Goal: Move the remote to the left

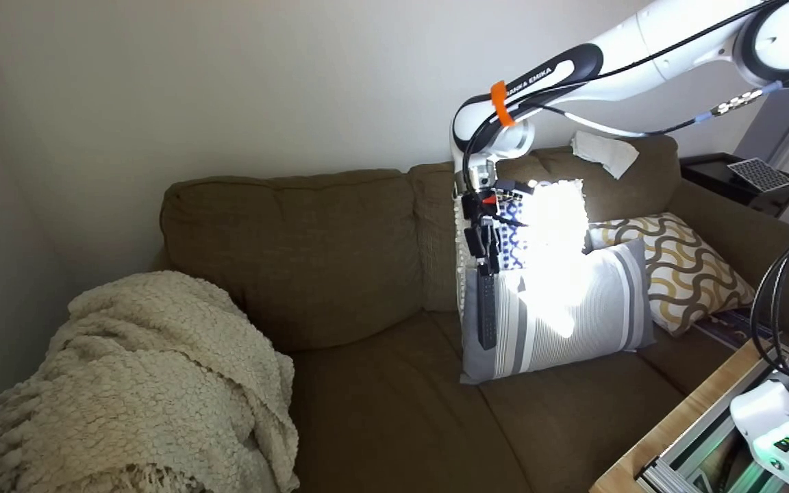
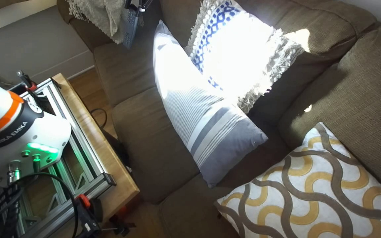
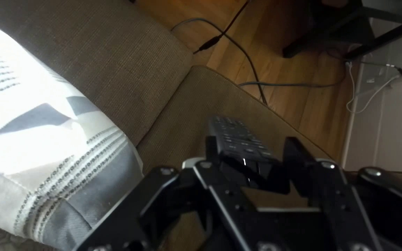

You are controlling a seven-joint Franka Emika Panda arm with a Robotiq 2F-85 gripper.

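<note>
The claw (image 3: 251, 150) pinches the remote (image 1: 487, 311), which hangs nearly upright above the couch surface (image 1: 367, 404), near the left end of the striped pillow (image 1: 572, 329). Step judged in hand: the carry. Next move likely calls for travel left, lowering, then release.

Wrist view: striped pillow (image 3: 47, 153) noted left of the fingers (image 3: 297, 157), wooden floor (image 3: 298, 104) beyond them. In an exterior view: cream blanket (image 1: 155, 383) well to their left.
</note>
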